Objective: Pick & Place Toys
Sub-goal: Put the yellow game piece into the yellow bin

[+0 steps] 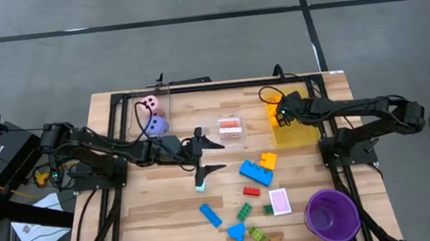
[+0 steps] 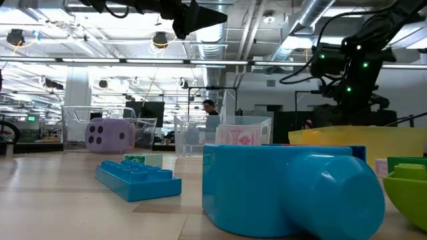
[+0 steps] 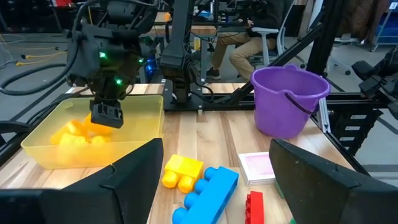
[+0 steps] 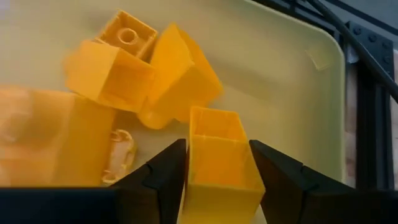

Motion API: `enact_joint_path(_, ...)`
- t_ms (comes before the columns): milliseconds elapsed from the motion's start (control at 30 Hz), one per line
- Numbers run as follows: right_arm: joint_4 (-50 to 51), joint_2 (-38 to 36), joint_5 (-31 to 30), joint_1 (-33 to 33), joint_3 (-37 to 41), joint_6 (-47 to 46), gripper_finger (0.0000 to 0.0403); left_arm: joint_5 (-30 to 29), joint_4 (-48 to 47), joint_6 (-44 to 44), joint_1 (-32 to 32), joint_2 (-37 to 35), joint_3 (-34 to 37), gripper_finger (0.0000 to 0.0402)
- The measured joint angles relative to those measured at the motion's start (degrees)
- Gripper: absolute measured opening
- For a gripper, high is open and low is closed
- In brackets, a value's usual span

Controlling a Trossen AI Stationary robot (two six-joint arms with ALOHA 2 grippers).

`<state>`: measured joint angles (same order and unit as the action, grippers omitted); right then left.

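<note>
Right wrist view: right gripper (image 4: 217, 171) flanks yellow brick (image 4: 219, 163); any markings unreadable

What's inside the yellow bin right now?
The yellow bin holds several yellow bricks, piled at one end. The right tool hangs over them with one more yellow brick between its fingers. What lies beneath the pile is covered.

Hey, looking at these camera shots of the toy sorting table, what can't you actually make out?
- Right pincer: a yellow brick sits between its fingers over the yellow bin; the right wrist view's bottom edge cuts off their near part, so gripped or just released is unclear.
- Clear bin: contents too small in the high view.
- Low view: a blue brick up close hides the table behind.
</note>
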<state>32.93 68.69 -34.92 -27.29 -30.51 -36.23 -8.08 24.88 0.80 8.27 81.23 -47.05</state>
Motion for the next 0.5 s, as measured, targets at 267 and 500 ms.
enact_joint_path(267, -2.2, -0.5, 0.3, 1.0, 0.0, 0.9, 0.0179, 0.0, 0.0, -0.1, 0.0, 0.0, 0.0, 0.0288)
enact_joint_path(500, -2.2, -0.5, -1.1, 1.1, 0.0, 1.3, 0.0204, 0.0, 0.0, -0.1, 0.0, 0.0, 0.0, 0.0288)
